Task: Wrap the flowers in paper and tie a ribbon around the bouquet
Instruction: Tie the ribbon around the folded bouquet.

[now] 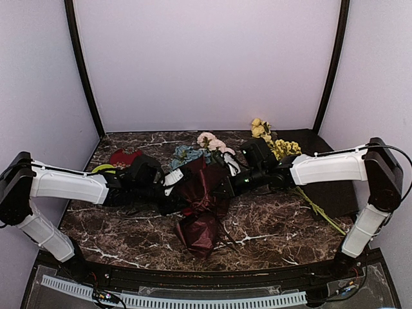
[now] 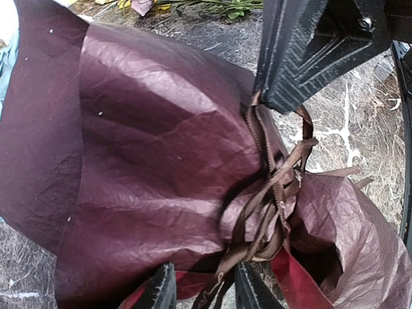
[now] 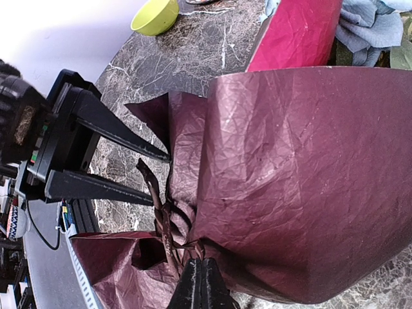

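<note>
The bouquet point(image 1: 201, 199) lies mid-table, its blue and pink flowers point(image 1: 205, 145) pointing away and its crinkled burgundy paper point(image 2: 148, 148) pinched narrow. The thin dark ribbon point(image 2: 270, 193) is wound in loose loops round that pinch. My left gripper point(image 2: 206, 291) is open at the bouquet's left; ribbon strands run between its fingers point(image 3: 122, 138) without being clamped. From the right, my right gripper point(image 3: 203, 283) reaches the pinch. It is shut, with ribbon loops caught at its tips. Blue blossoms point(image 3: 370, 26) peek past the paper's red face point(image 3: 296, 32). The stems are hidden inside the wrap.
Yellow-blossomed stems point(image 1: 277, 145) lie at the back right, their long stalks running toward the right arm. A green bowl point(image 1: 103, 168) and a small red lump point(image 1: 125, 156) sit at the back left behind the left arm. A flat dark sheet point(image 1: 331, 187) covers the table's right side.
</note>
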